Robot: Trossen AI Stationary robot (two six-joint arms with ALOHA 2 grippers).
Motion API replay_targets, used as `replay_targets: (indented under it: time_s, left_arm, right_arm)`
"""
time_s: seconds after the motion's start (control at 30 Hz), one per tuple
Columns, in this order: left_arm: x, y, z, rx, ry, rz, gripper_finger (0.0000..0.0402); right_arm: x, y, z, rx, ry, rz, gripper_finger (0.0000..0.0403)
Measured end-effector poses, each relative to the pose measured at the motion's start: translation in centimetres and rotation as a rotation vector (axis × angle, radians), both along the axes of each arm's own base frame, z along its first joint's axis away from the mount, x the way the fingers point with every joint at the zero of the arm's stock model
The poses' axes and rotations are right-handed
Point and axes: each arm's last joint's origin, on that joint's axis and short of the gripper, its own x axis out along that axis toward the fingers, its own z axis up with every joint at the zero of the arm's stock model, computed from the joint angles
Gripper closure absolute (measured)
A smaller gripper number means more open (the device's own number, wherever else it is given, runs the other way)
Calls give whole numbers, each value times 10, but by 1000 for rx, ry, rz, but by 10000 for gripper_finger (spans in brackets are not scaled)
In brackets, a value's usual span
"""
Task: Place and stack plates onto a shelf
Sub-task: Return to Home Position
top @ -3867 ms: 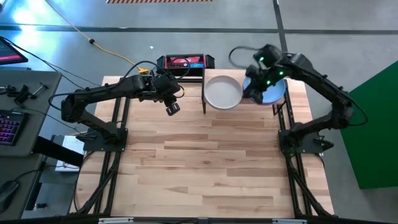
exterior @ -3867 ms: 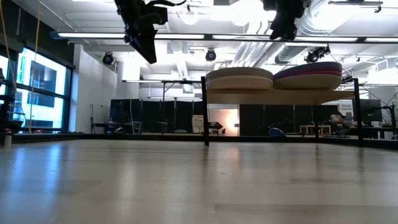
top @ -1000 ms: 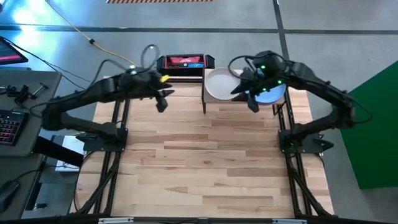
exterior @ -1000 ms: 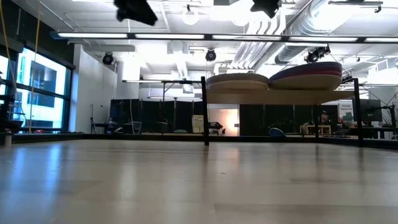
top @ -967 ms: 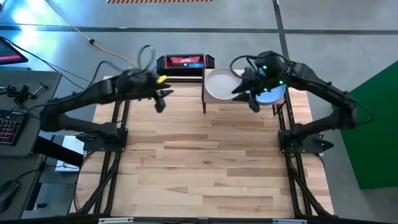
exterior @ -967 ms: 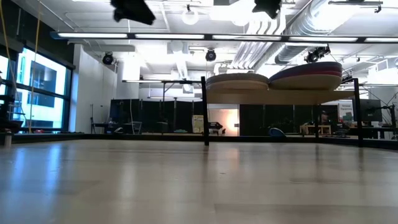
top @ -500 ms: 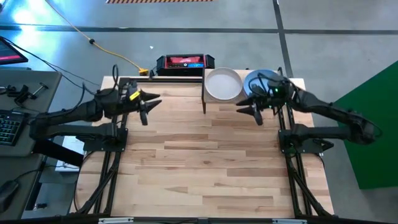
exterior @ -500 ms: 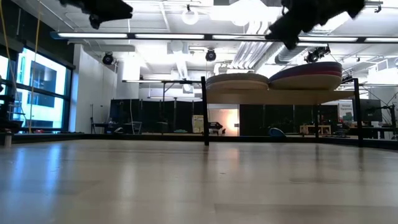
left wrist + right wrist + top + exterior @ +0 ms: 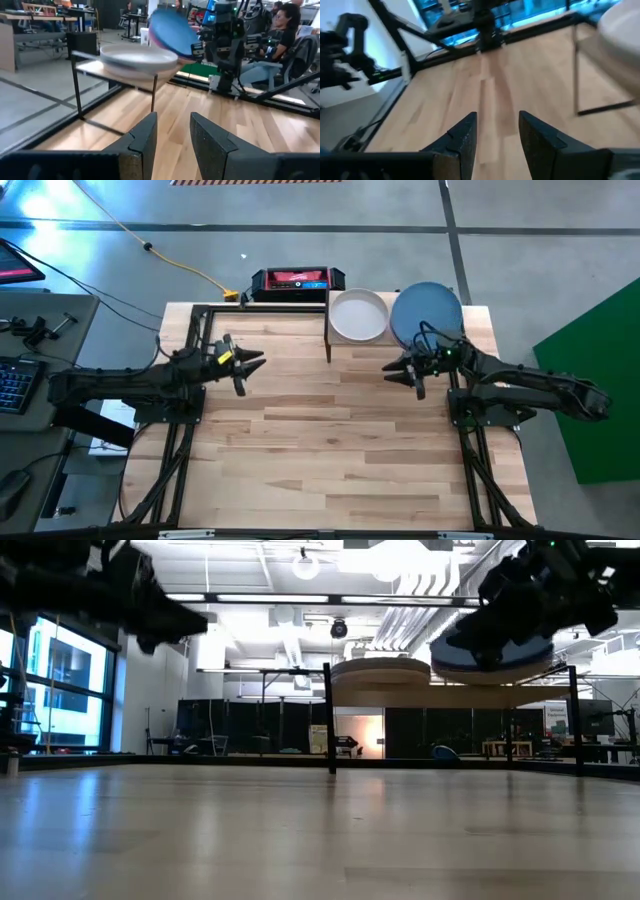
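Two stacks of plates rest on the shelf (image 9: 440, 695) at the table's far edge, the left one flat, the right one tipped at a slant. The left stack has a beige plate (image 9: 359, 317) on top, the right one a blue plate (image 9: 427, 312). The left wrist view shows both stacks (image 9: 137, 57) on the board. My left gripper (image 9: 248, 370) hangs open above the table, left of the shelf, pointing roughly level toward it. My right gripper (image 9: 403, 377) hangs open just on the near side of the blue plate's stack. Neither has anything between its fingers (image 9: 145, 137) (image 9: 462, 137).
A red and black device (image 9: 297, 280) lies behind the table's far edge, left of the shelf. A black frame (image 9: 195, 320) stands at the far left corner. The wooden tabletop (image 9: 330, 450) spreads bare on the near side. People sit beyond the table (image 9: 282, 40).
The right gripper has come down, both grippers have drawn back from the shelf toward the table's near edge, the left one also toward the left edge, and both have tipped toward level. The right gripper no longer hangs over the blue plate. The blue plate's stack has tipped up.
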Motion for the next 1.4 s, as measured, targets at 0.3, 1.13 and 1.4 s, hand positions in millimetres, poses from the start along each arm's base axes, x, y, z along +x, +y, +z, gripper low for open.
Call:
replay_targets:
  time_s: [0.3,1.13,1.4]
  left_arm:
    - [-2,-2,-16,16,-60,-41,298]
    - [-3,-2,-28,40,77,-48,298]
    - [-5,-2,-35,59,102,-49,298]
  right_arm:
    - [-1,0,2,-21,-20,6,274]
    - [-1,-7,27,-155,-29,-25,274]
    - [2,2,20,-130,-1,30,274]
